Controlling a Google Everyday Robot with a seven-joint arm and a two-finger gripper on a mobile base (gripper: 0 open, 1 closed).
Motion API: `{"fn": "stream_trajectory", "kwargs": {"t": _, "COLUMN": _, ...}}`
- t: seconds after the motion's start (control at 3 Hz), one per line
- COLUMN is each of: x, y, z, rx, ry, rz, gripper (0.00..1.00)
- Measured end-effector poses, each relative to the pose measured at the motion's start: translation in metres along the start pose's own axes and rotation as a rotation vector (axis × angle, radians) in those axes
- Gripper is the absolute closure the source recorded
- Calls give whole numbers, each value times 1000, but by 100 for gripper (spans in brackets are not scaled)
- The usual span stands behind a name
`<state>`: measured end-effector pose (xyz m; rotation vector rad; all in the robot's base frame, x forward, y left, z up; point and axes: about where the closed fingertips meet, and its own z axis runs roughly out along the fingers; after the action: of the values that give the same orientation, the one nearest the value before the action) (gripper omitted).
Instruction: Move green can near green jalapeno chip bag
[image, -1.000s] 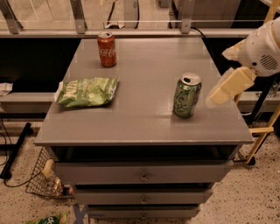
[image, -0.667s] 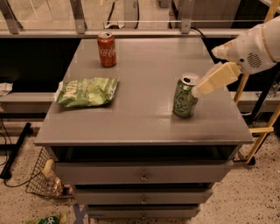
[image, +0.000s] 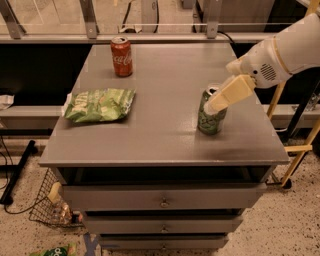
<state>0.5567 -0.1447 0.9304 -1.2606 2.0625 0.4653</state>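
Gripper (image: 216, 102) hangs at the top of the green can (image: 210, 122), covering its right rim; it is open, not clamped on the can. The green jalapeno chip bag (image: 100, 105) lies well left of the can, the red cola can (image: 121, 57) far behind-left, all on the grey table (image: 165, 75).

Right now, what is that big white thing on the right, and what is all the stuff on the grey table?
That white thing is a robot's arm, poking in from the right. Its hand is called a gripper, and it sits right at the top of the green can. It has not grabbed the can. One camera looks down at the grey table. Also on it: a red cola can at the back and a green chip bag on the left.
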Motion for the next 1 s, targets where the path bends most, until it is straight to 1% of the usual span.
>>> {"fn": "stream_trajectory", "kwargs": {"t": 0.33, "x": 8, "y": 7, "z": 12, "rx": -15, "ry": 52, "rz": 18, "gripper": 0}}
{"fn": "stream_trajectory", "kwargs": {"t": 0.67, "x": 14, "y": 10, "z": 18, "rx": -12, "ry": 80, "rz": 28, "gripper": 26}}
{"fn": "stream_trajectory", "kwargs": {"t": 1.0, "x": 13, "y": 11, "z": 21, "rx": -10, "ry": 86, "rz": 24, "gripper": 49}}
